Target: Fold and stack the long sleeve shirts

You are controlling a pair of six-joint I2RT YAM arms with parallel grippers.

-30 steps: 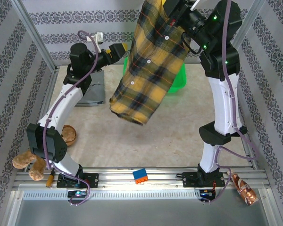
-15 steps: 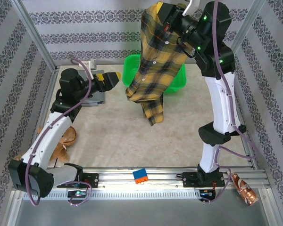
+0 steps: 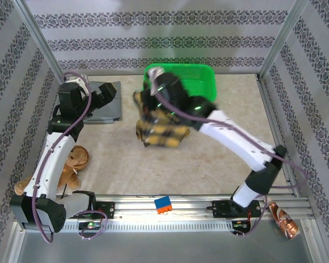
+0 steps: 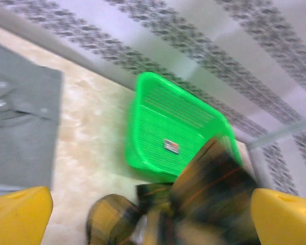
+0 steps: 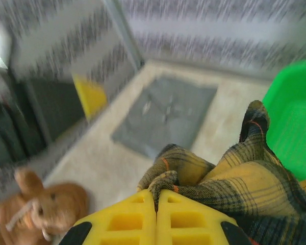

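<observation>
Right pincer clenched on plaid shirt, bunched just ahead; left pincer released, facing it, near.

Overhead view, close wrist views, shared basket

Left arm raised along the left side, left gripper spread wide, right arm stretched high toward the far middle, right gripper clamped on the plaid shirt
</observation>
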